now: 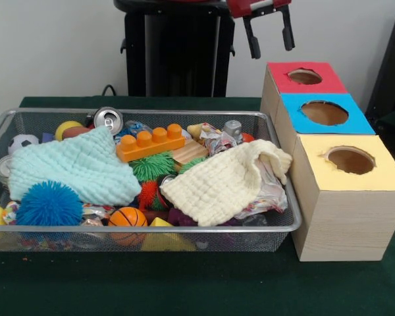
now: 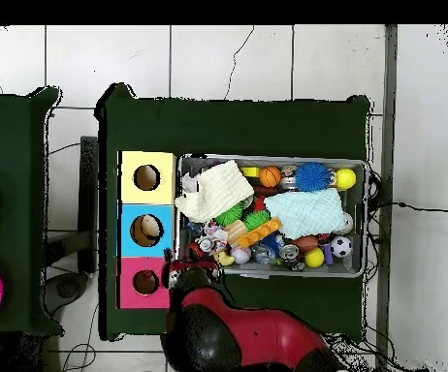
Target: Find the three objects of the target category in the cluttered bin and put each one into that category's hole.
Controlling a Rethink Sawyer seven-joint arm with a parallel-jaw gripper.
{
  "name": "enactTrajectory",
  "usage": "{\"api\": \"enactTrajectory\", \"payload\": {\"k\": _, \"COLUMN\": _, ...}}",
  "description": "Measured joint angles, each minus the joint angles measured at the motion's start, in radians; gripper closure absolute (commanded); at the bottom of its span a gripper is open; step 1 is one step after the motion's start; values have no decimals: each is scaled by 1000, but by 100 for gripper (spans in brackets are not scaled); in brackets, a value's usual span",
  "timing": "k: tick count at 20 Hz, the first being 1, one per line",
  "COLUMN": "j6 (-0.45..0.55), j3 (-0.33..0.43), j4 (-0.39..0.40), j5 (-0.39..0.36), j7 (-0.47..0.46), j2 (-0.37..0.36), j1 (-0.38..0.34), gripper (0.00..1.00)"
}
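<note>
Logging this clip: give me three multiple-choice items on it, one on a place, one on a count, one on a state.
1. Where does the claw hang?
A. over the basket's middle
B. above and behind the red-topped box
C. inside the yellow-topped box

2. How many boxes with a hole stand beside the basket?
A. two
B. three
C. four

3. How is the claw?
A. open and empty
B. shut on a cloth
C. shut on a ball

Answers: 1 B, its fingers hang by the red-topped box. 2 B, red, blue and yellow tops in a row. 3 A, a gap shows between the fingers with nothing in it.
</note>
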Motion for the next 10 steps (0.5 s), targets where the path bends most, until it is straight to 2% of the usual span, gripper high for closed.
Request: {"api": "enactTrajectory", "payload": {"k": 10, "j6": 26, "j3": -57, "j4": -203, "j5": -93, "j7": 0, "j2": 32, "j1": 15, "gripper": 0}}
